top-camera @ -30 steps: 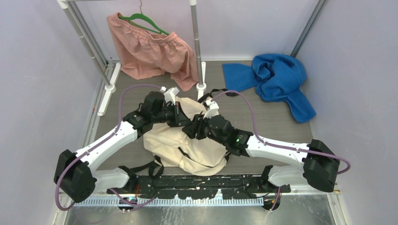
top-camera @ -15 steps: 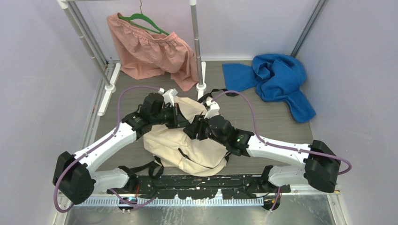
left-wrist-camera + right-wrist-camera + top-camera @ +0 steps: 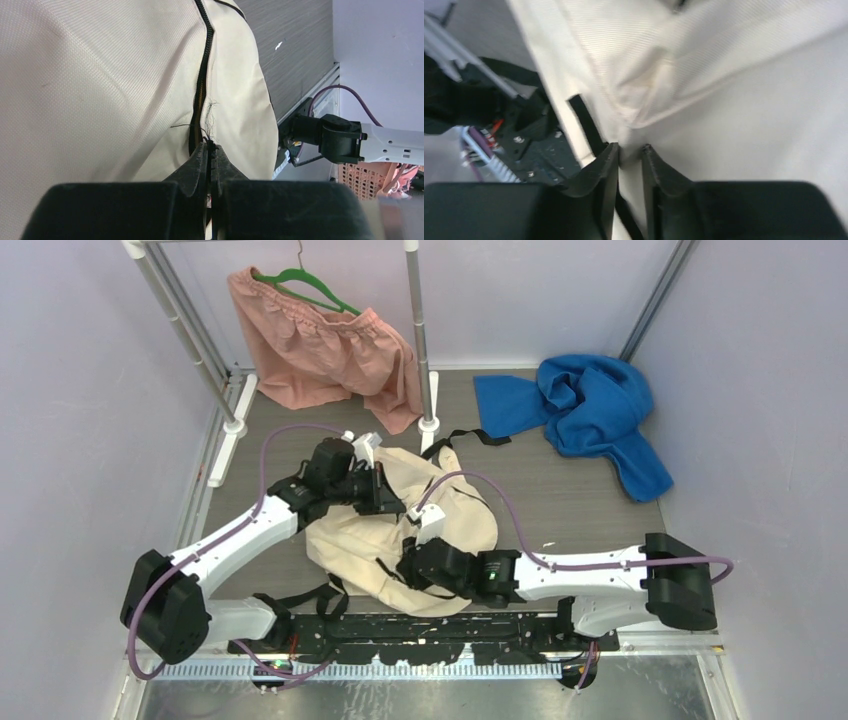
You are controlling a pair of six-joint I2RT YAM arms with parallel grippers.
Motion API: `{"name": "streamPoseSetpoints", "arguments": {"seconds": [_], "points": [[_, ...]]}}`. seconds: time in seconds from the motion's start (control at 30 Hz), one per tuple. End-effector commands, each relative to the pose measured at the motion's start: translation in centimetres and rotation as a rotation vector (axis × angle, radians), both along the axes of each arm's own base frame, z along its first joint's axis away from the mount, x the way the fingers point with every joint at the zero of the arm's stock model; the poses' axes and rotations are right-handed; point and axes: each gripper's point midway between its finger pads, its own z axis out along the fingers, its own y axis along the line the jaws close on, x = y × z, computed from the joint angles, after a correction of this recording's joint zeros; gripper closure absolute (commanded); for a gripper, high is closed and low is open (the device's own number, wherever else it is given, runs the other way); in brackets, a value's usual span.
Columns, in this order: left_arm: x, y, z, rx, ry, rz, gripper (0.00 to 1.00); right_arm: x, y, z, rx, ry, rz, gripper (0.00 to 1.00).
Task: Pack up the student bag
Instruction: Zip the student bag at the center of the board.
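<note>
Cream fabric of the student bag [image 3: 440,530] sprawls mid-surface between both arms. Left tool [image 3: 209,150] reaches over the bag's far side, pinched tight on its zipper line. Right tool [image 3: 629,152] sits low at the near edge, fingers narrowly apart around a fabric fold; actual grip's hard to tell.

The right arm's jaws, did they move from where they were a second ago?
Yes. The right gripper slid back toward the arm bases, from the backpack's middle to its near edge.

Cream student bag [image 3: 100,90] filling view, black zipper line [image 3: 202,60], left gripper [image 3: 210,150] jaws pinched at its end
</note>
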Motion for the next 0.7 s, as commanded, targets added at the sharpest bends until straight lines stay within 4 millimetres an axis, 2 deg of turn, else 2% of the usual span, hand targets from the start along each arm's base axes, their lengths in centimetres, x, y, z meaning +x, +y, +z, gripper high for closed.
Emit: {"name": "streamPoseSetpoints", "arguments": {"seconds": [0.0, 0.03, 0.07, 0.33, 0.47, 0.5, 0.57, 0.67], "points": [[1.8, -0.5, 3.2, -0.056, -0.108, 0.004, 1.0, 2.3, -3.4, -1.3, -0.122, -0.065, -0.161, 0.87], [1.7, -0.4, 3.3, -0.058, -0.109, 0.004, 1.0, 2.5, -4.5, -1.6, -0.132, -0.07, -0.19, 0.97], [1.5, -0.5, 3.3, -0.063, -0.108, 0.0, 1.0, 2.6, -5.6, -1.5, -0.133, -0.078, -0.216, 0.99], [0.5, -3.2, 2.4, -0.148, -0.038, -0.081, 1.0, 3.6, -13.1, -0.9, -0.153, -0.101, -0.394, 0.99], [0.3, -5.0, 3.0, -0.188, -0.04, -0.104, 1.0, 4.9, -17.0, 0.2, -0.146, -0.097, -0.529, 0.99], [0.2, -5.6, 3.0, -0.196, -0.03, -0.108, 1.0, 5.2, -17.9, 0.2, -0.149, -0.082, -0.563, 0.96], [0.4, -6.7, 2.8, -0.213, -0.014, -0.105, 1.0, 5.6, -18.9, 0.6, -0.141, -0.058, -0.599, 0.76], [1.1, -7.5, 2.0, -0.233, 0.013, -0.086, 1.0, 5.6, -17.5, 3.2, -0.038, -0.071, -0.534, 0.59]]}}
